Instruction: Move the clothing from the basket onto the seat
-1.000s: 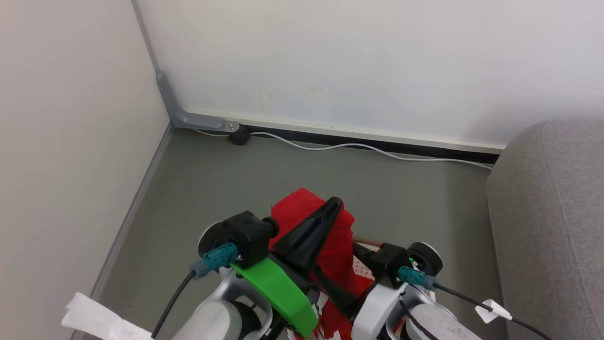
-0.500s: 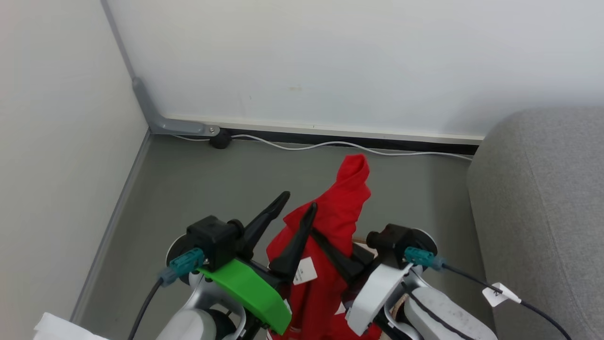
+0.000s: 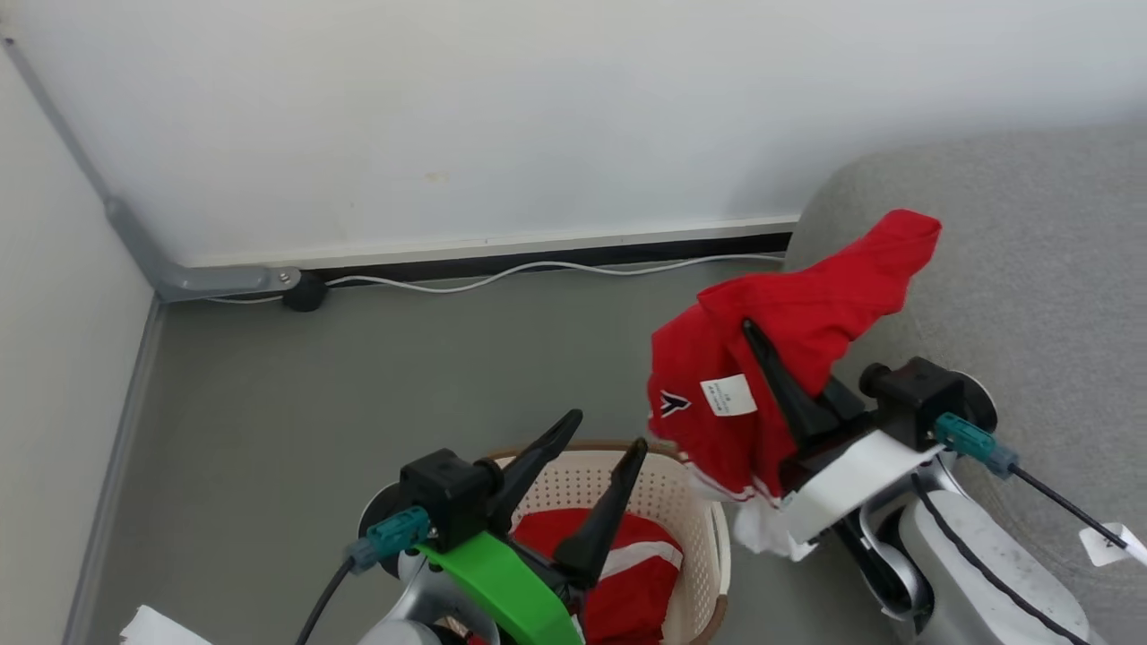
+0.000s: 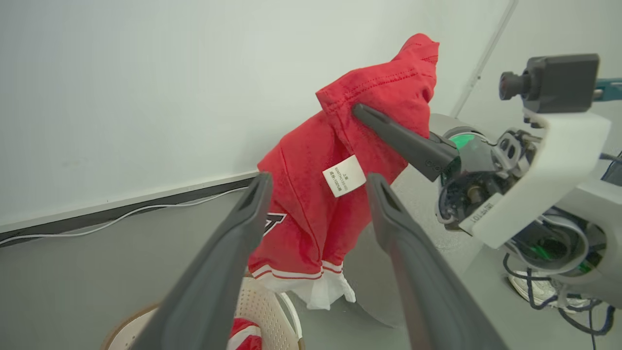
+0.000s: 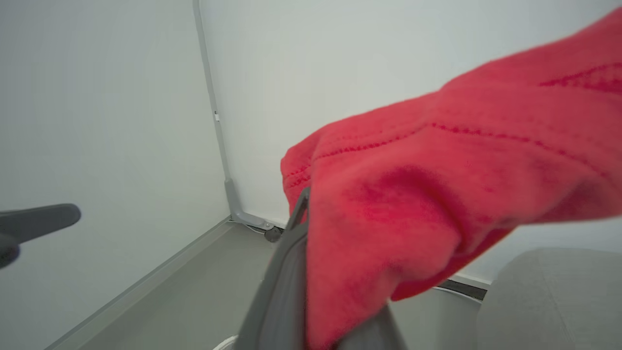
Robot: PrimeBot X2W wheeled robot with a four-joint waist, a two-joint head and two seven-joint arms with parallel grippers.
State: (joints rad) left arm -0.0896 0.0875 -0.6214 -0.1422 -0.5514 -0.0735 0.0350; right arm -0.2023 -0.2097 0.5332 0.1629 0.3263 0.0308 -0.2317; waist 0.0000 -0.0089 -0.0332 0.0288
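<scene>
1. Left gripper [image 3: 606,430]: fingers spread wide, nothing held, poised above the basket.
2. Laundry basket [image 3: 717,537]: cream, on the floor [image 3: 403,376]. It contains one red garment with white stripe [image 3: 627,573]. Near side hidden by the left arm [image 3: 502,582].
3. Right gripper [image 3: 762,349]: clamped on second red garment [image 3: 806,305], white label [image 3: 728,395] showing, raised between basket and sofa. One finger buried in cloth.
4. Grey sofa [image 3: 1030,269]: cut off at right.

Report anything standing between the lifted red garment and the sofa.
Nothing visible does. The garment hangs from the shut right gripper at the edge of the sofa, with no object between them.
</scene>
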